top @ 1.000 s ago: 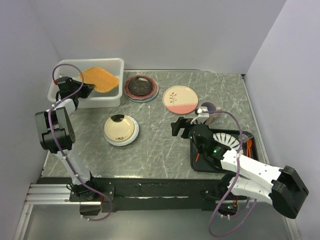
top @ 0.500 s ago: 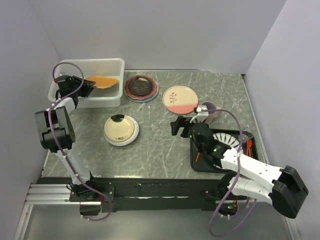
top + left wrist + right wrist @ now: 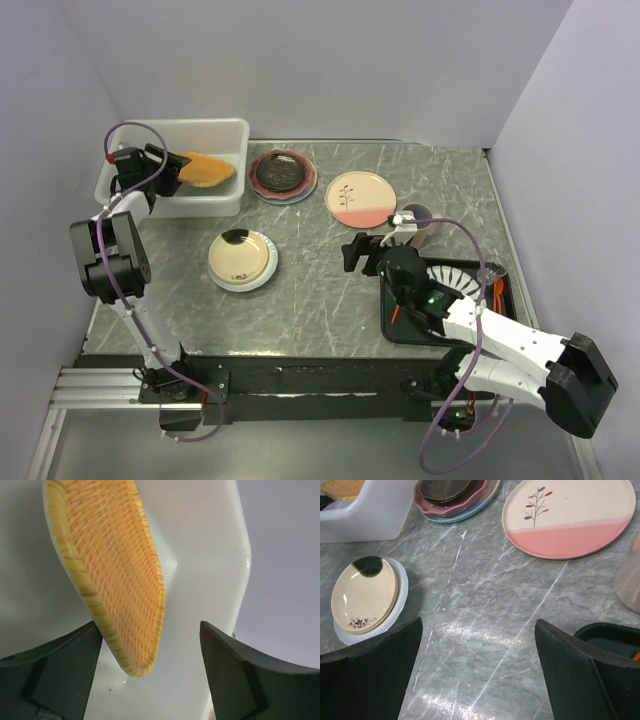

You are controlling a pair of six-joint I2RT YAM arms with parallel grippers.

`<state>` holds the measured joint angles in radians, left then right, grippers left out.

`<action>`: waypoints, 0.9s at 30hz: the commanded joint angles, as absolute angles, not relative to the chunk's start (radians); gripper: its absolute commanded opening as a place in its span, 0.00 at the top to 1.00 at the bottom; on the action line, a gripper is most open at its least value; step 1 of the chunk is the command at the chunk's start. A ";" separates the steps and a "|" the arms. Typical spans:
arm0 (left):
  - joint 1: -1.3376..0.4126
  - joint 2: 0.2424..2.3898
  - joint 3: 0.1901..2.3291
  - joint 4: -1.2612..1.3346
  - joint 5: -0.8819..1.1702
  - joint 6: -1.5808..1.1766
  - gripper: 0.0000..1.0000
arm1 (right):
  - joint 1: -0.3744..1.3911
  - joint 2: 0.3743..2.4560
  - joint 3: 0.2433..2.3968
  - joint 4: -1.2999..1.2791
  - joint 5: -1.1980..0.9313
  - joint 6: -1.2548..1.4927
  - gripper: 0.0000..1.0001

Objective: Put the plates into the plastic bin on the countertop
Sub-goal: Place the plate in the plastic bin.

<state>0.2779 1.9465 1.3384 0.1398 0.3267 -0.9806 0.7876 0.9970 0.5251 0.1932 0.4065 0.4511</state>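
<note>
At the far left, the plastic bin (image 3: 226,128) stands at the back corner of the surface (image 3: 320,295). The orange plate (image 3: 115,565) is inside it, tilted steeply on edge rather than lying flat, which suggests it is being tipped in along the wall so it can slide to the floor of the bin. The left tool (image 3: 149,630) is inside the bin with its jaws set wide, one to each side of the plate's lower edge. The plate passes close to one jaw, but contact cannot be confirmed, and nothing is clamped. Next along, a tan-gold plate (image 3: 239,256) rests on a white plate (image 3: 266,272), near the middle of the surface and within either arm's reach. Behind it, just beside the bin, a dark brown plate (image 3: 447,487) tops a small stack with a pink rim and a pale blue edge beneath. The pink plate (image 3: 360,198) lies flat to the right of that stack, apart from it. These plates have not been binned. The right tool (image 3: 479,665) hovers low over bare surface with its jaws wide and empty, facing the remaining plates; in my judgement it is waiting for its turn. Furthest right are a cup (image 3: 418,218) and a black tray (image 3: 396,326) carrying a striped plate (image 3: 458,280). No brand, label or legible writing is visible; the only markings are a painted sprig on the pink plate and a small dark motif on the tan-gold one.
</note>
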 commanded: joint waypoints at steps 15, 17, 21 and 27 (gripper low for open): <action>0.198 1.956 1.591 -0.242 0.003 -0.730 0.01 | 0.792 0.970 0.557 0.212 0.397 0.446 0.00; 0.199 1.973 1.598 -0.252 0.003 -0.726 0.01 | 0.793 0.963 0.554 0.210 0.400 0.443 0.00; 0.199 2.003 1.626 -0.265 0.029 -0.716 0.01 | 0.792 0.954 0.555 0.199 0.403 0.443 0.00; 0.204 2.075 1.718 -0.360 0.057 -0.672 0.01 | 0.792 0.953 0.552 0.189 0.405 0.443 0.00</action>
